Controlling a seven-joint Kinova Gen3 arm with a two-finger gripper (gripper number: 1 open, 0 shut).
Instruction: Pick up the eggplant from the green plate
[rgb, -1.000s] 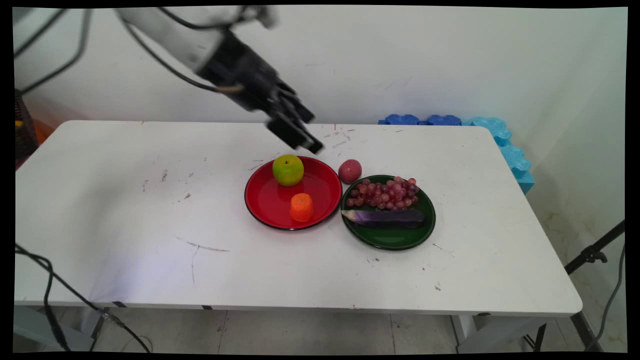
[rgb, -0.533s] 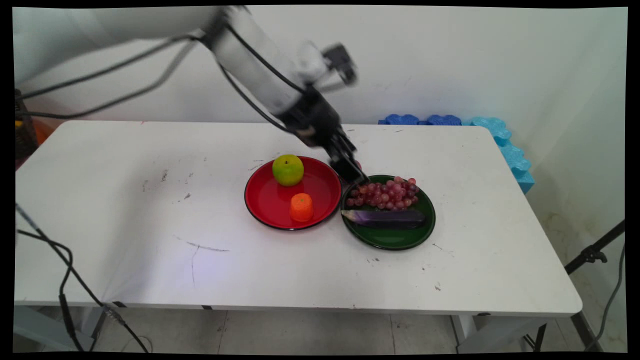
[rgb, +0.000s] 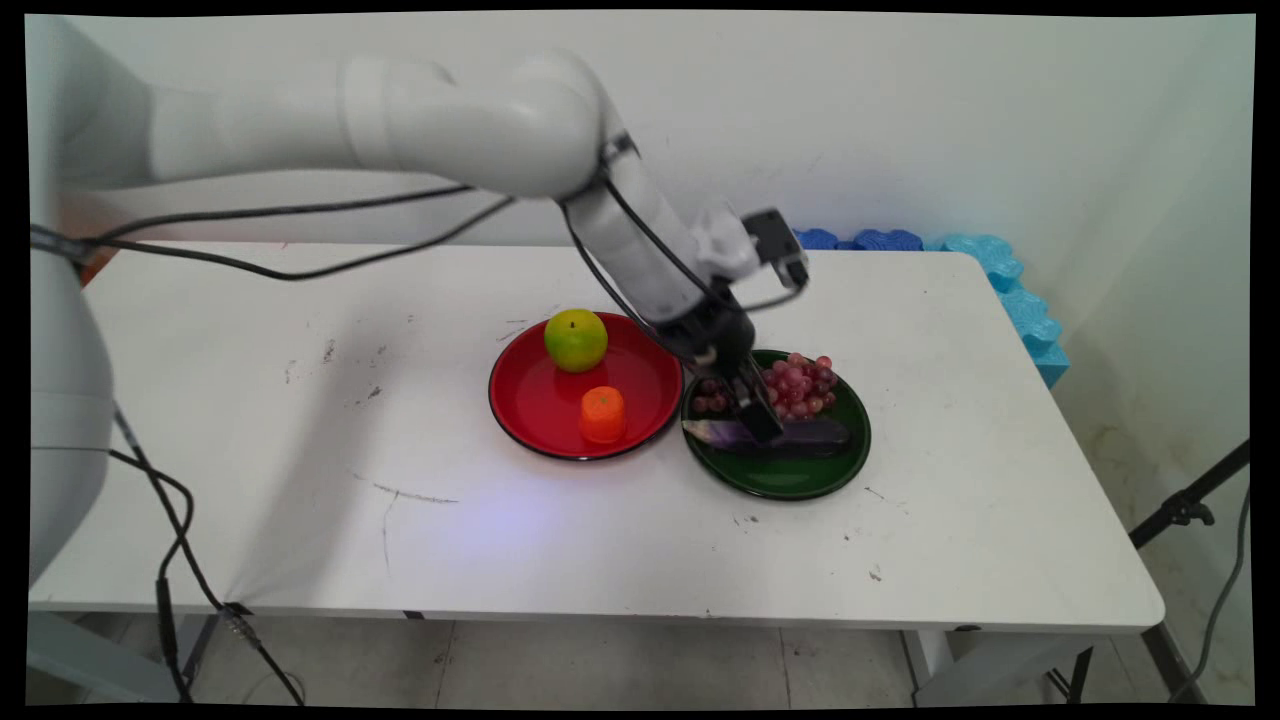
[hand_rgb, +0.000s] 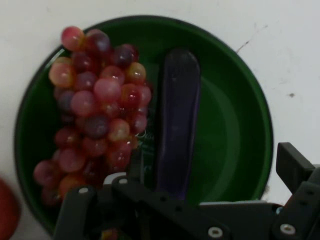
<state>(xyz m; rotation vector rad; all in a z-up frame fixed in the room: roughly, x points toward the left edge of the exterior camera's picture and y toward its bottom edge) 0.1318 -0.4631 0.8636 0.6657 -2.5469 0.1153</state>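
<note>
The tool (rgb: 757, 415) is hanging low over the green plate (rgb: 800, 482), reaching down from the upper left, with its tip standing over the middle of the eggplant (rgb: 820, 434). Its jaws are standing spread apart and gripping nothing. In the hand view the dark linkage of the tool (hand_rgb: 185, 210) is spanning the bottom of the picture, with one finger (hand_rgb: 294, 167) rising at the right, off to the side of the eggplant (hand_rgb: 177, 120). Whether the tool is touching the eggplant cannot be told.

The eggplant is lying flat on the near half of the green plate (hand_rgb: 240, 130). In the main view its long axis is running left to right. In the hand view it is running straight up and away from the tool, so the spread of the jaws is lying across the eggplant's width. The bunch of red grapes (rgb: 800, 382) is sitting just beside it on the far half of the plate, and the grapes (hand_rgb: 95, 110) are touching or nearly touching it along one flank.

To the left, the red plate (rgb: 535, 405) is sitting edge to edge with the green one on the desk (rgb: 300, 450), carrying a green apple (rgb: 576, 340) and a small orange fruit (rgb: 603, 413). A round red fruit (hand_rgb: 6, 210) is showing just outside the green plate.
</note>
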